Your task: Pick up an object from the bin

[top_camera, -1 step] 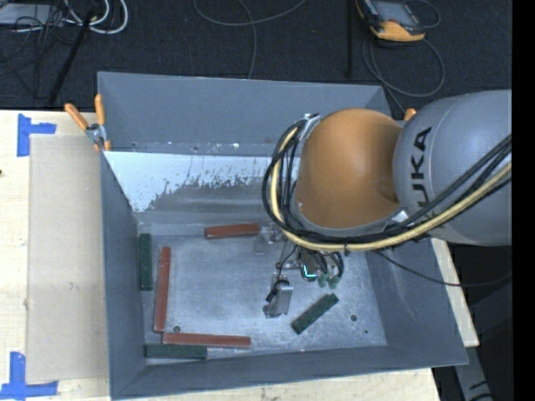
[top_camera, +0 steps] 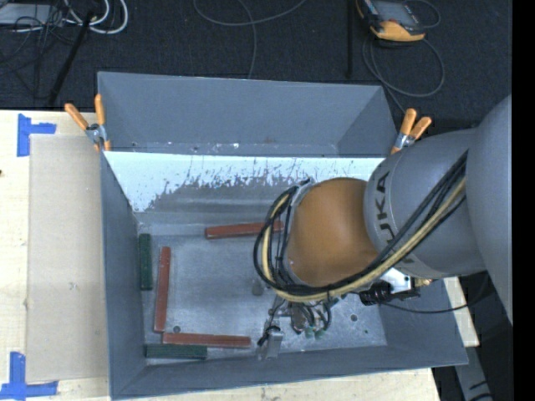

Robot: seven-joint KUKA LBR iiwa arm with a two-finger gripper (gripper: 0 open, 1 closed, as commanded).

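Note:
My gripper (top_camera: pixel 272 338) pokes out from under the arm's orange cover, low over the bin floor near the front wall, right of centre. Just to its left lies a red-brown bar (top_camera: pixel 206 339) flat along the front wall, its right end close to the gripper. A dark green bar (top_camera: pixel 175 352) lies below that one, nearer the front left corner. Another red-brown bar (top_camera: pixel 236 231) lies further back, its right end hidden behind the arm's cables.
An upright red-brown bar (top_camera: pixel 161 289) and a dark green bar (top_camera: pixel 145 261) lie side by side near the left wall. The arm and its cover hide the right half of the bin floor.

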